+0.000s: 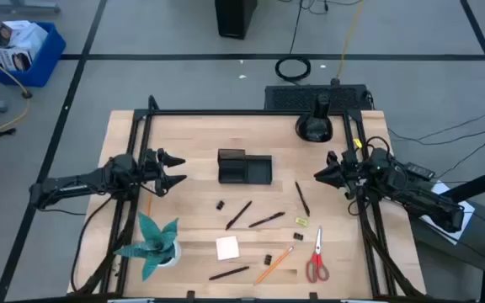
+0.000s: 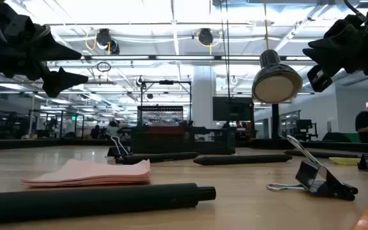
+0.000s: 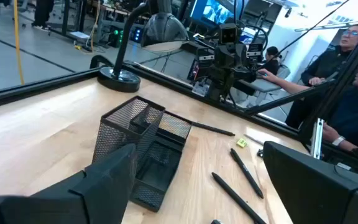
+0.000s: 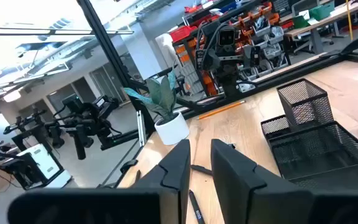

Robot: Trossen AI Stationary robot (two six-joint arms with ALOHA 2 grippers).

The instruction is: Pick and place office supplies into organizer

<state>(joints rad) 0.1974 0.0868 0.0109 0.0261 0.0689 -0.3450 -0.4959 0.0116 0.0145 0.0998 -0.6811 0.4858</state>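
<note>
The black mesh organizer (image 1: 244, 167) stands on the table's far middle, seen also in the left wrist view (image 3: 143, 149) and the right wrist view (image 4: 316, 134). Nearer lie the office supplies: black pens (image 1: 239, 215), an orange pencil (image 1: 274, 264), red-handled scissors (image 1: 316, 257), a pink sticky-note pad (image 1: 227, 247), small binder clips (image 1: 221, 204) and a yellow piece (image 1: 301, 222). My left gripper (image 1: 181, 169) hovers wide open left of the organizer, above the table. My right gripper (image 1: 317, 175) hovers right of it, with only a narrow gap between its fingers (image 4: 219, 162) and nothing in it.
A teal spiky plant in a white pot (image 1: 154, 246) stands near the front left. A black desk lamp (image 1: 315, 126) with a round base sits at the far right. A black frame (image 1: 226, 113) rims the table. People sit beyond the table (image 3: 347, 81).
</note>
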